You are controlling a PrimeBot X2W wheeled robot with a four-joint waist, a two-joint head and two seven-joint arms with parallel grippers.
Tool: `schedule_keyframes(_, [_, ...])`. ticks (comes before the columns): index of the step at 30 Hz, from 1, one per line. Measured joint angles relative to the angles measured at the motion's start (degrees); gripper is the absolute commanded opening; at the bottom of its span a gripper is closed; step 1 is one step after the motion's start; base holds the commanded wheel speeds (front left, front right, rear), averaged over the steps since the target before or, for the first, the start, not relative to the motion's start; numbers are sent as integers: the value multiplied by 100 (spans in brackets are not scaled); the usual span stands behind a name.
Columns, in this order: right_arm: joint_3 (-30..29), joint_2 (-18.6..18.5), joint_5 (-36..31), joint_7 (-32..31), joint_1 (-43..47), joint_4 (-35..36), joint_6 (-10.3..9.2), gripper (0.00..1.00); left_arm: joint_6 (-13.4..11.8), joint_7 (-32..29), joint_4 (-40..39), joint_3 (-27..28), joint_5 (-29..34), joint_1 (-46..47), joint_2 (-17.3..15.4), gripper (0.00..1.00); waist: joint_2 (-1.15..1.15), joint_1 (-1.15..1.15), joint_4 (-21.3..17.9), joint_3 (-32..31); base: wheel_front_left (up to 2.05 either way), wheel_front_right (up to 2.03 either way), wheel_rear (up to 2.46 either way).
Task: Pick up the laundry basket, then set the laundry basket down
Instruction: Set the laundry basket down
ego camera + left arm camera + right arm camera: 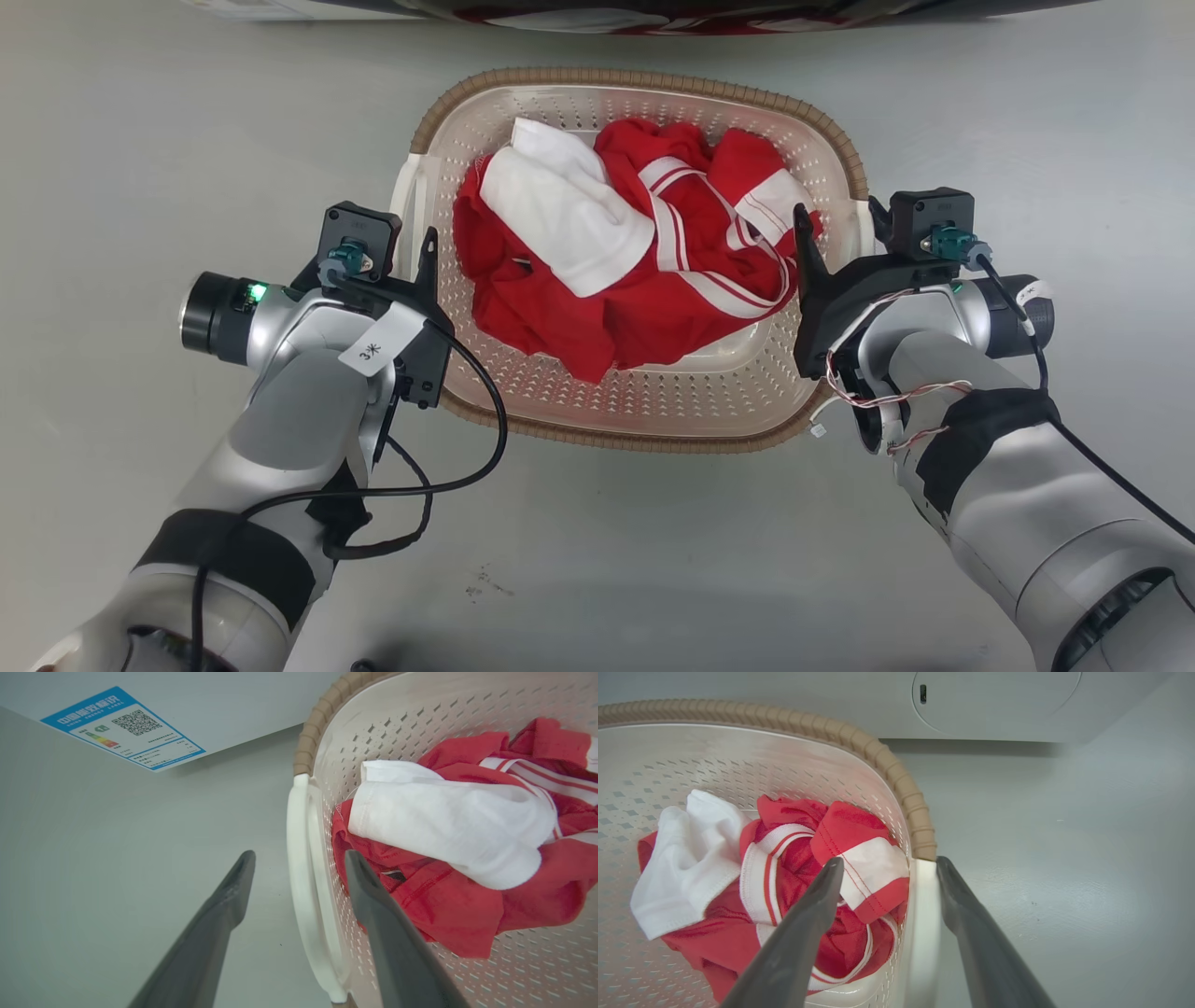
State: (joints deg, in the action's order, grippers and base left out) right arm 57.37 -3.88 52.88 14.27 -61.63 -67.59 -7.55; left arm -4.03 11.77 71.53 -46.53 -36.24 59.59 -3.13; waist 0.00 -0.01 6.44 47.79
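Laundry basket [653,392] sat on the grey floor [140,140], just in front of the washing machine [994,700] and loaded with red and white clothes [635,261]. Its long axis ran left-right across the head view, with a white handle at each short end, so each arm had its own handle and neither was nearer.

Left gripper [415,257] was spread wide astride the left handle [301,914], one finger outside the basket and one inside the wall. Right gripper [836,219] mirrored it on the right handle [924,914]. Both were released, gripping nothing. Judged: the next step was to close on both handles, then lift level.

The head view gave the symmetry of both arms at once. The left wrist view showed the left gripper [300,858] with a clear gap between its outer finger and the handle. In the right wrist view the right gripper [889,863] had its outer finger right against the handle edge; contact could not be told.
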Motion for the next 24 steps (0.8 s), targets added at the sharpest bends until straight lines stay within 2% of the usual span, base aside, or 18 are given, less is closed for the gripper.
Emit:
schedule_keyframes(16, [-36,2,-59,2,4,-85,1,100,0,153,42,140,-203,-262,16,100,0,0,-63,-566,0,0,0])
schedule_keyframes(24, [-175,3,-86,2,54,24,80,100,59,222,18,226,-253,-378,14,100,0,0,-119,-1006,0,0,0])
